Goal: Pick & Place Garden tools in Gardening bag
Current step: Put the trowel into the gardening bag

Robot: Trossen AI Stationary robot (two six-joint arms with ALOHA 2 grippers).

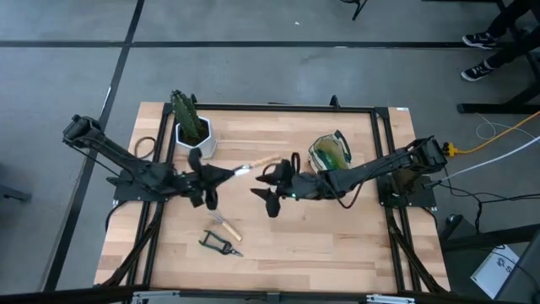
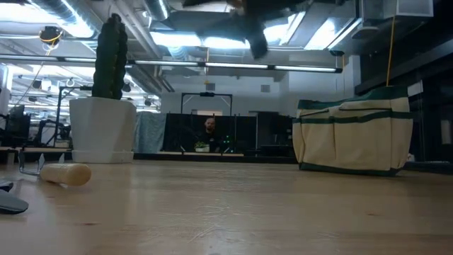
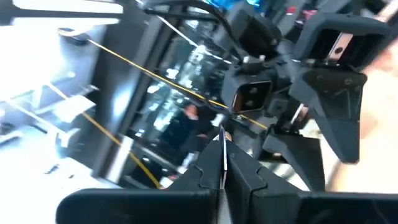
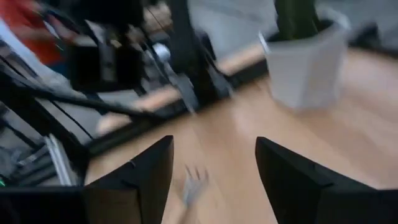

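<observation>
Centrally, left gripper clamped on trowel, handle toward bag, right gripper spread empty, hand fork and pruners nearside.

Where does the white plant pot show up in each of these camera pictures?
High view: the pot sits near the table's far left edge, beside the left arm.
Low view: it stands at the left, cactus rising from it.
Left wrist view: not in it.
Right wrist view: upper right, beyond the right gripper.
Shared landmark: the cactus in the pot.
</observation>
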